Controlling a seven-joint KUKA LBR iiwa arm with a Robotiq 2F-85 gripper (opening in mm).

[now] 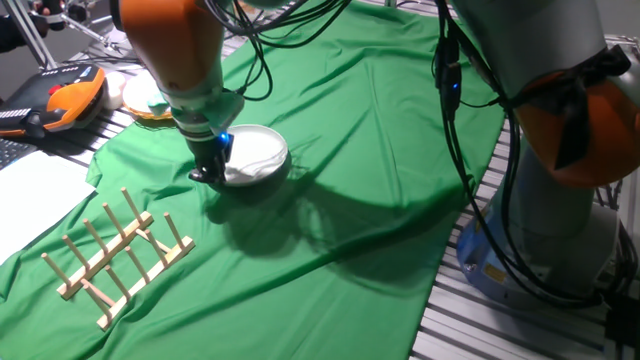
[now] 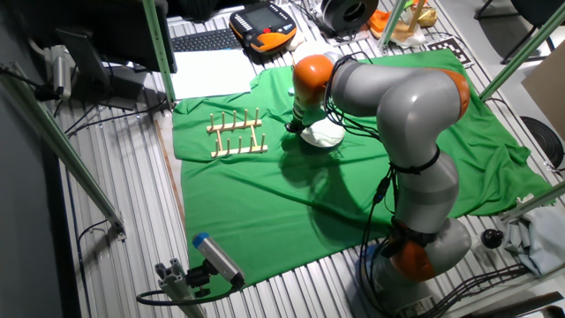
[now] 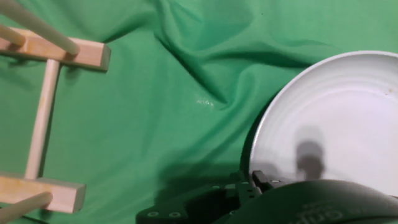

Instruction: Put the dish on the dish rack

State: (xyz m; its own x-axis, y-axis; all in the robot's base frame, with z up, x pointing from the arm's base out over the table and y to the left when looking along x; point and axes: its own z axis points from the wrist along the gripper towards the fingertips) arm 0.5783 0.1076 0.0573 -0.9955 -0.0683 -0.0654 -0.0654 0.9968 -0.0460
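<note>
The white dish [image 1: 257, 150] lies on the green cloth, right of the wooden dish rack [image 1: 120, 255]. My gripper [image 1: 210, 170] is at the dish's left rim and looks shut on it, one finger over the rim and one under. The dish's near edge seems slightly raised, with shadow under it. In the hand view the dish [image 3: 336, 118] fills the right side, its rim running into the gripper [image 3: 255, 180], and the rack [image 3: 43, 118] is at the left. The other fixed view shows the dish [image 2: 322, 134], the rack [image 2: 237, 135] and the gripper [image 2: 296, 126].
A white disc with a wicker rim [image 1: 140, 95] sits behind the arm at the cloth's edge. An orange teach pendant [image 1: 65, 100] and a white sheet [image 1: 30, 190] lie at the left. The robot's base [image 1: 540, 200] stands at the right. The cloth [image 1: 330, 230] is wrinkled.
</note>
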